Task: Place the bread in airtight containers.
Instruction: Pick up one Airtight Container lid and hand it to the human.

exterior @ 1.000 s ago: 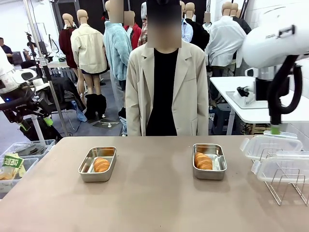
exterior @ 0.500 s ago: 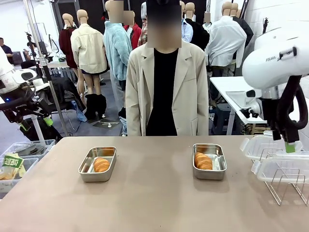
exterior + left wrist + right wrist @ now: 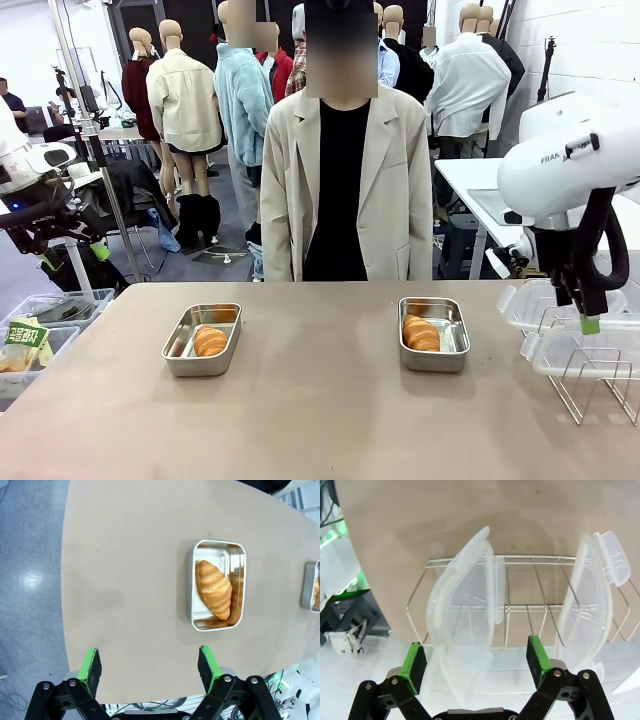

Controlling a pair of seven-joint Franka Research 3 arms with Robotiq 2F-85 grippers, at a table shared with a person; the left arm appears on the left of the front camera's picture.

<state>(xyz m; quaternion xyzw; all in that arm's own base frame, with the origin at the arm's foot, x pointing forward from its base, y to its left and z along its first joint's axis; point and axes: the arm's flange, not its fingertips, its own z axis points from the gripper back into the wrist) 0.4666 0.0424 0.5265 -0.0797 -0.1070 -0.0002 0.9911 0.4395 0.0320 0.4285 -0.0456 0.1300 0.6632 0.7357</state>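
Right gripper [image 3: 476,647] hangs wide open over the wire rack [image 3: 520,608], straddling the upright clear lid [image 3: 462,620]; a second lid [image 3: 587,600] stands beside it. Left gripper [image 3: 149,655], equally wide and empty, hovers by the desk [image 3: 320,430] edge. One croissant [image 3: 210,341] lies in the left steel tin [image 3: 200,368], the other croissant [image 3: 421,332] in the right steel tin [image 3: 432,363], both uncovered. Lidding looks to be the step in hand. Next, the right gripper must pinch that lid's rim and lift it clear of the wires.
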